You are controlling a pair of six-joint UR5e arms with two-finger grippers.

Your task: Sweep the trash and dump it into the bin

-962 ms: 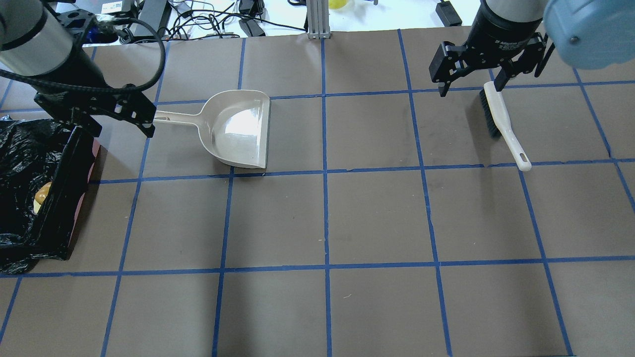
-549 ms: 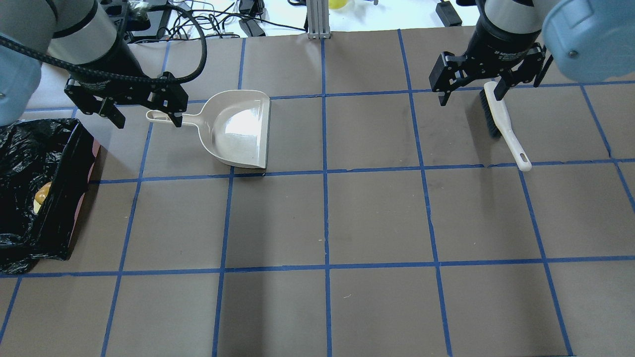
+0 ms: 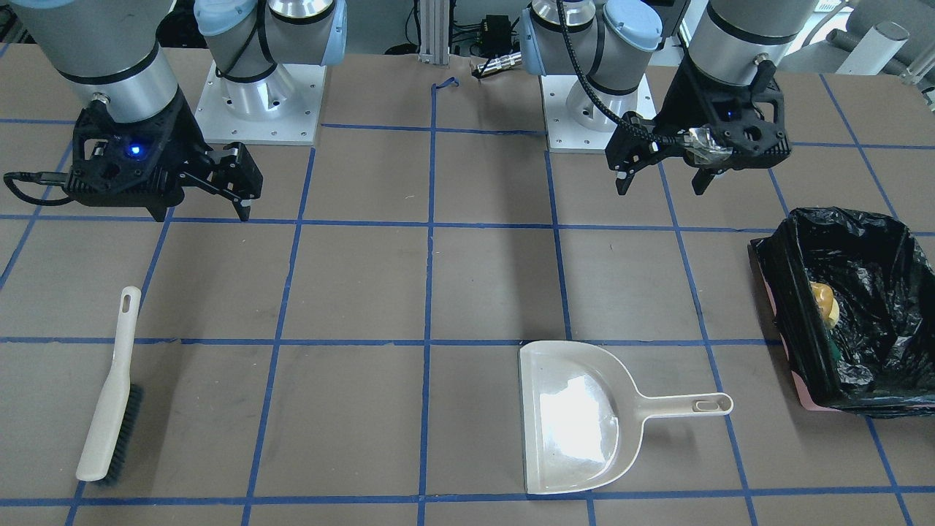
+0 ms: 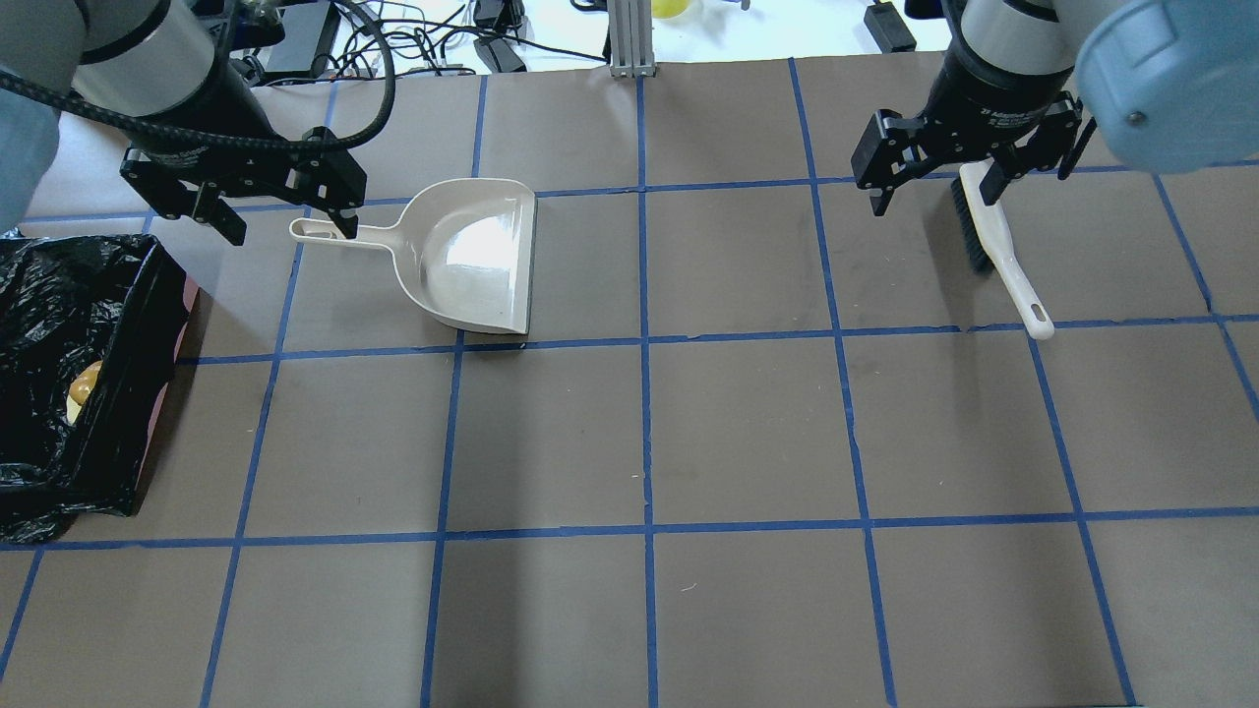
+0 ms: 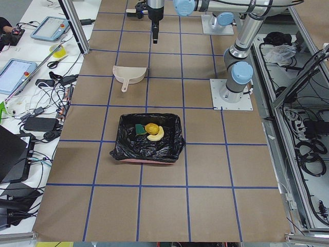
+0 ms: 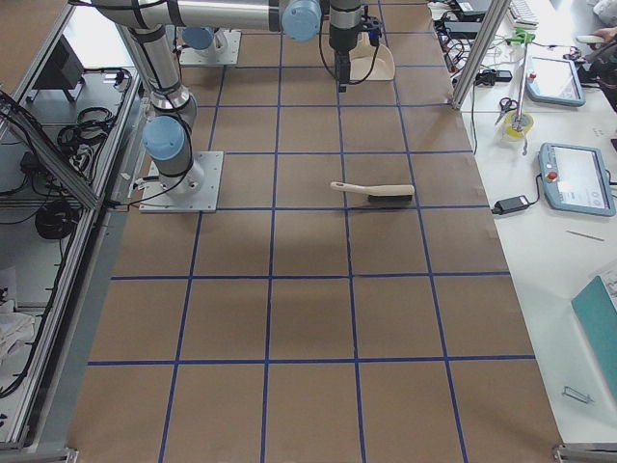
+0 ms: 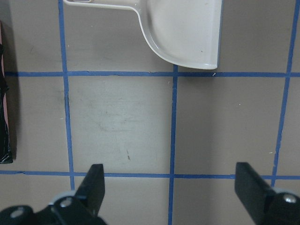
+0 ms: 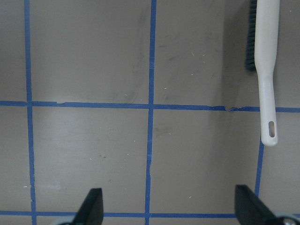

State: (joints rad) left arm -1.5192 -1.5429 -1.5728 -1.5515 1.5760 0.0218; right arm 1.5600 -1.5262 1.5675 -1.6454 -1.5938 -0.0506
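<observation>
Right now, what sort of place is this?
Likely a robotics lab: arms bolted on base plates to a table with a blue-tape grid, teach pendant and loose cables on surrounding benches.

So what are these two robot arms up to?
The cleanup looks finished: the trash sits in the black-lined bin. The dustpan and the brush lie on the table, with nothing holding them. The left gripper and the right gripper hang open and empty above the table.

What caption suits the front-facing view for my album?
Trash in the black-lined bin, empty dustpan and brush lying on the table, left end effector and right end effector both open.
</observation>
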